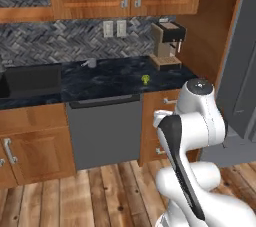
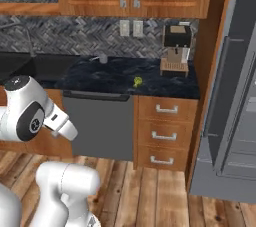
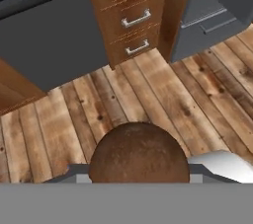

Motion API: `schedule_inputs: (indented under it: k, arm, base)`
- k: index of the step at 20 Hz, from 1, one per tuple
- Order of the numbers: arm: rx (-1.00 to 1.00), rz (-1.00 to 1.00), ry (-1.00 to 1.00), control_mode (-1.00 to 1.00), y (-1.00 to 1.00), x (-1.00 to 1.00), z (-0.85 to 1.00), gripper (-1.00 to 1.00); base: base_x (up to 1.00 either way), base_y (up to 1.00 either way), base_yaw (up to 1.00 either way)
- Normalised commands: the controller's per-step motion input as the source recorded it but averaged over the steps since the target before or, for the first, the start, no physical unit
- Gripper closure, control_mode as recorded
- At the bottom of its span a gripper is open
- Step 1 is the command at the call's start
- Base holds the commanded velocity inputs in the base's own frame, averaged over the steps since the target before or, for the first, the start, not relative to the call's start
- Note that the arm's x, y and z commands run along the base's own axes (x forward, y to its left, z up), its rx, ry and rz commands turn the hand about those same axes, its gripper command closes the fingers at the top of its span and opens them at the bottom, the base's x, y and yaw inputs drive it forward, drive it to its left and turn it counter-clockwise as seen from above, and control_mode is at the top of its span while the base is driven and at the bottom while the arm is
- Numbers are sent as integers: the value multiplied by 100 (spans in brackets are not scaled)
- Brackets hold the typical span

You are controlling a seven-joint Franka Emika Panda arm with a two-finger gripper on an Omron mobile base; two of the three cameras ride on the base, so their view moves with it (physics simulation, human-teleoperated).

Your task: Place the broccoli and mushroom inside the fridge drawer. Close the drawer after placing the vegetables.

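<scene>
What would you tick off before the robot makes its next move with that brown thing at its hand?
1. Mushroom at the end effector: ok, its brown cap sits close against the hand camera.
2. Grip firm: cannot tell, fingers hidden.
3. Broccoli waiting on the counter: ok.
4. Fridge open: no.
5. Fridge drawer pulled out: cannot tell.
6. Floor toward the fridge free: ok.
</scene>
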Motion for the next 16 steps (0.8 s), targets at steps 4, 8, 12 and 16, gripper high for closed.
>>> schedule_inputs:
  k: [4,8,12,16]
  arm:
    - [0,0,0,100,0,0,0,100]
    - [0,0,0,100,0,0,0,100]
    - [0,0,0,100,0,0,0,100]
    - [0,0,0,100,0,0,0,100]
  base:
    - [-58,-100,-1]
    - [-18,-100,0]
    - [-3,-100,0]
    - [6,-100,0]
